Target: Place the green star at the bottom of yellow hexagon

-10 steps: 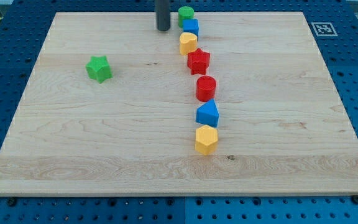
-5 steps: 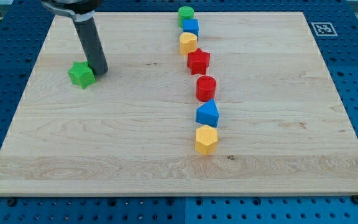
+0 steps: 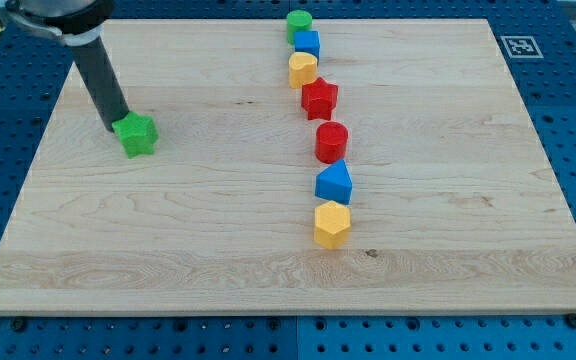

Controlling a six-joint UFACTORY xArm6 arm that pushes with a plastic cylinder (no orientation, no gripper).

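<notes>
The green star [image 3: 138, 135] lies on the wooden board's [image 3: 168, 240] left part. My tip [image 3: 116, 126] touches the star's upper left side. The yellow hexagon [image 3: 332, 224] sits far to the right, at the lower end of a column of blocks near the board's middle. The star is well apart from it.
The column above the yellow hexagon holds a blue block [image 3: 334, 184], a red cylinder [image 3: 331, 142], a red star [image 3: 319, 98], a yellow block [image 3: 303, 69], a blue block [image 3: 307, 43] and a green cylinder [image 3: 299, 22]. A marker tag [image 3: 517, 46] sits at the top right corner.
My tip swept from the top middle to the left, pushed the green star left and down, then passed over to the star's upper left side. The star has since shifted slightly right and down.
</notes>
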